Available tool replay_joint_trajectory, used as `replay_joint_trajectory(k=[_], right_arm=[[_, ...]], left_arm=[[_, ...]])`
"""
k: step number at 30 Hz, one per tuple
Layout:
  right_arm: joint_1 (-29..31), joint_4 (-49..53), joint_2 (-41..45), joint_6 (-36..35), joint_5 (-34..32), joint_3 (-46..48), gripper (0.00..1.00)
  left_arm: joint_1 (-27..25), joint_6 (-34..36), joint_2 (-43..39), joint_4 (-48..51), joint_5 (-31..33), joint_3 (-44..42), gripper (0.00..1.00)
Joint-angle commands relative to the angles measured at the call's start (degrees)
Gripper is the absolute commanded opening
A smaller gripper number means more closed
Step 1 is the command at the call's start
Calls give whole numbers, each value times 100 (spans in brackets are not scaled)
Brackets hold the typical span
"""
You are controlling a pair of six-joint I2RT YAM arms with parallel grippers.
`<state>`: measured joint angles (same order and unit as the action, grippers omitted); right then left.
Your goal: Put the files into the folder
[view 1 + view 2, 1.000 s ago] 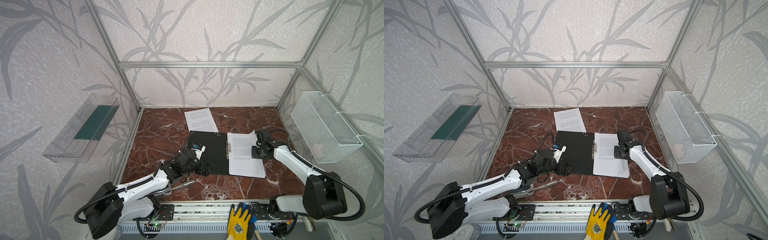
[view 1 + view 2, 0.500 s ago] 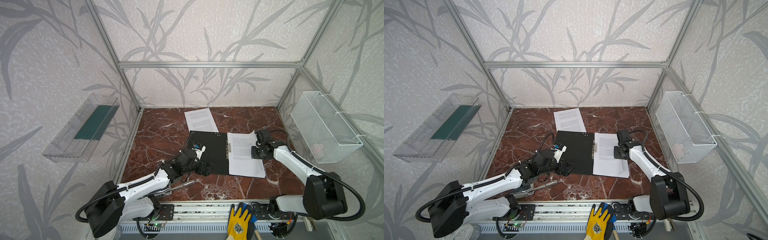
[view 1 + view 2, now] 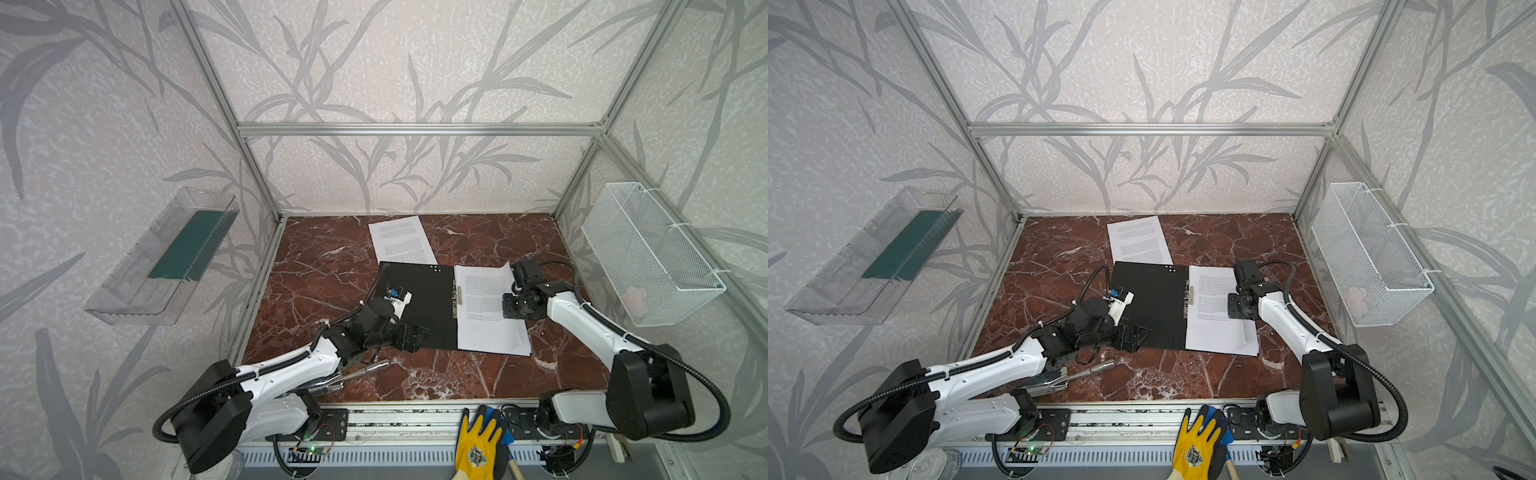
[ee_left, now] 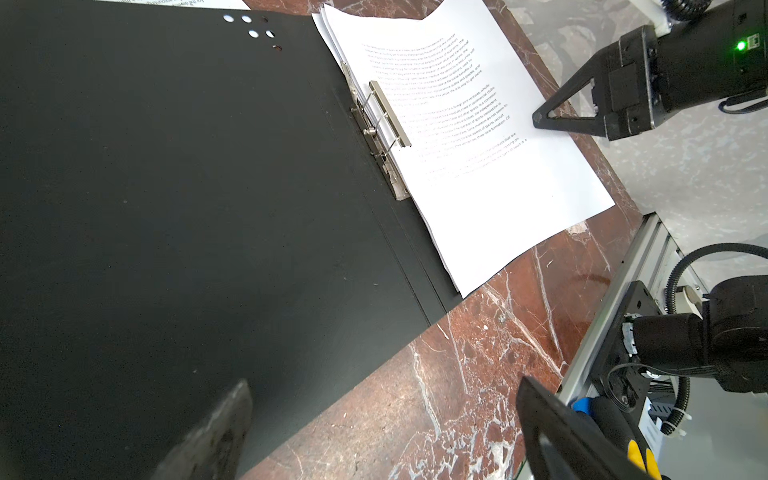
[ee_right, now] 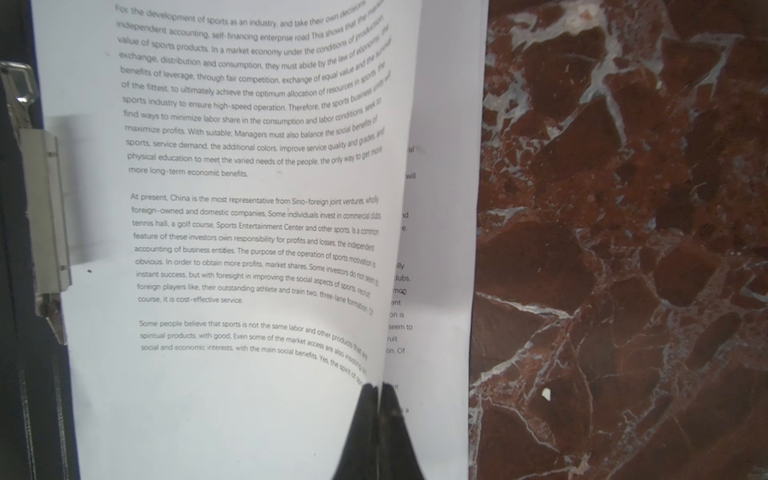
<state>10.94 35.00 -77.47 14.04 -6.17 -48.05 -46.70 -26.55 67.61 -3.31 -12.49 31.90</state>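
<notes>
The right gripper (image 5: 379,395) has its jaws pressed together on the outer edge of the top sheet (image 5: 249,390), pinching that edge up so the page bows and the ends of printed lines on the sheet beneath show past it. That page belongs to the files (image 3: 486,324), a stack of white printed sheets lying on the right half of the folder (image 3: 424,299), which is spread open flat with its black inside facing up. The stack's inner edge sits against the folder's metal spine clip (image 4: 388,112), whose raised bar reaches over the margin. The left gripper (image 3: 411,337) has its jaws spread wide and holds nothing; it hangs over the near left corner of the folder's bare black left half. One loose sheet (image 3: 401,241) lies just beyond the folder's far edge, its near end tucked under the folder. On the marble table (image 3: 324,282) nearer than the folder, under the left arm, lies a metal hand tool (image 3: 353,374). A yellow glove (image 3: 478,444) rests off the table's front edge, a wire basket (image 3: 648,253) hangs on the wall right of the folder, and a clear tray (image 3: 137,286) holding a dark green slab (image 3: 187,245) hangs on the wall left of it.
</notes>
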Motion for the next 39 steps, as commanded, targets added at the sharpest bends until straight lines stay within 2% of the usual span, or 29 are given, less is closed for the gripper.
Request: replay_joint_trajectory(k=[1,7,17,20,22,25,27,28,33,36,39], right_arm=[[31,25,133,-50,-80,67,7],[31,20,9,-27,-204,2,31],[31,-139,-410,-33,-166,-377,57],[31,-117,-440,28,-532,-529,64],[31,-80,-318,79,-860,-669,69],[135,-79,236,104,-1095,-772,72],[333,-113,640,16,-1195,-776,73],[460,-83,829,-7,-1169,-790,76],[552,-515,1708,205,215,-183,92],[565,-804,2106,430,982,309,95],[758,-1129,2368,591,1453,704,96]], left_arm=[[2,86,32,-64,26,203,99],[2,85,24,-64,111,194,99],[0,73,-92,0,355,159,99],[6,54,-212,126,695,163,99],[15,-20,-328,299,1158,159,99],[58,-165,-660,619,1888,128,99],[193,-244,-938,761,2082,76,99],[326,-342,-1070,811,2128,42,99],[1032,-699,-1366,867,1863,18,99],[1319,-718,-1221,968,1831,258,99],[1658,-726,-812,674,1501,433,99]])
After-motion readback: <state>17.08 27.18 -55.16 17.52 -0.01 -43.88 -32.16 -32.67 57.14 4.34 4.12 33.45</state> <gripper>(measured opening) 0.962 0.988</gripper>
